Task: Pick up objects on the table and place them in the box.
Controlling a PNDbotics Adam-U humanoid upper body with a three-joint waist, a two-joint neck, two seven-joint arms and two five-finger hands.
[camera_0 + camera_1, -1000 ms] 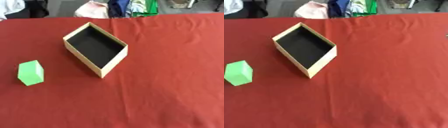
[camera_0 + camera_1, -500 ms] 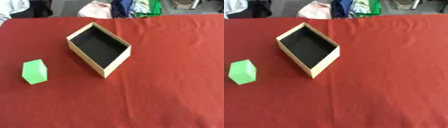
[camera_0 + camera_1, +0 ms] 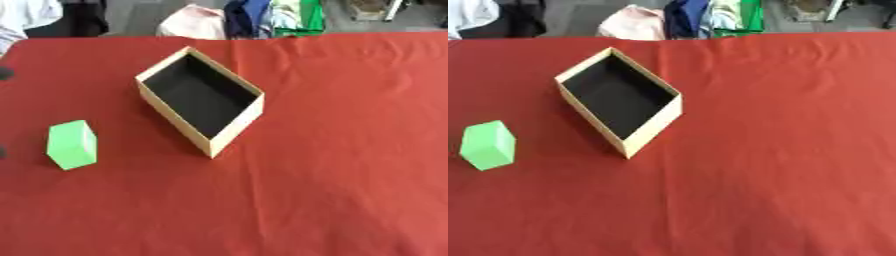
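My left hand's fingertips just show at the left edge, the box point(image 3: 200, 100) runs long from far-left to near-right, green block point(image 3: 72, 144) left, open red table point(image 3: 350, 175) right.

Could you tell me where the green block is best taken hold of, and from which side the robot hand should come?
Probably from above, pinching the two opposite side faces of the green block. It stands free on the red cloth, left of the box and apart from it, so both sides look open. Since it lies at the table's left, the left robot hand seems the nearer choice, though only its fingertips show.
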